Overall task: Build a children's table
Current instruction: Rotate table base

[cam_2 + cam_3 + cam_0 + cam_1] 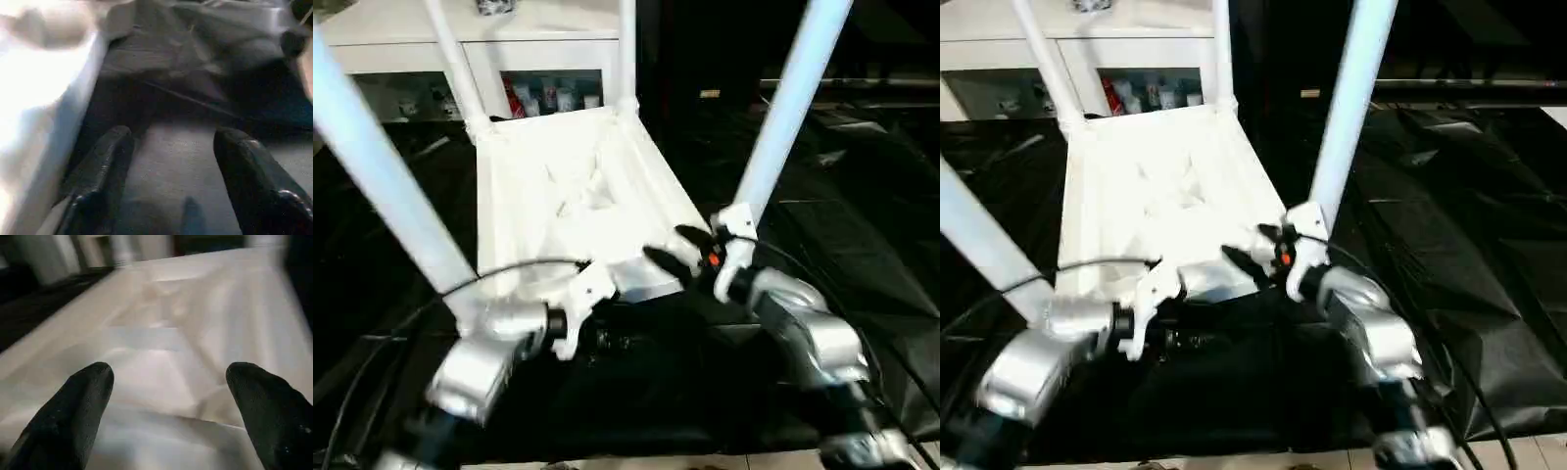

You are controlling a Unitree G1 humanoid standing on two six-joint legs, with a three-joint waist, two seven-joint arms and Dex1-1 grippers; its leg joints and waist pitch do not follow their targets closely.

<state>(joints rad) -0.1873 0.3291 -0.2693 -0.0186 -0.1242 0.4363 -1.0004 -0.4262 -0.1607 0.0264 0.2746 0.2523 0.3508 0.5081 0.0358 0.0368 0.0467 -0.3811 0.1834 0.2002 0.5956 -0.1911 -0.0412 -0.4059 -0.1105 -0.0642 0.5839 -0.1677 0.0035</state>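
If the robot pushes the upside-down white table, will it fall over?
Probably not easily: the tabletop lies flat on the black cover, so it would likely slide. The four legs stand tall, so a shove high up might tip it. It looks stiff, light plastic.

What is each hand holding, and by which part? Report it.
Nothing is held. The left hand is open over the black cover; the right hand is open over the tabletop.

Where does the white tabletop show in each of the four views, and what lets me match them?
Left eye view: tabletop upside down at centre, legs rising.
Right eye view: tabletop centre-left.
Left wrist view: its white edge along one side, beside the black cover.
Right wrist view: its underside beyond the fingers.
Shared landmark: the black cover.
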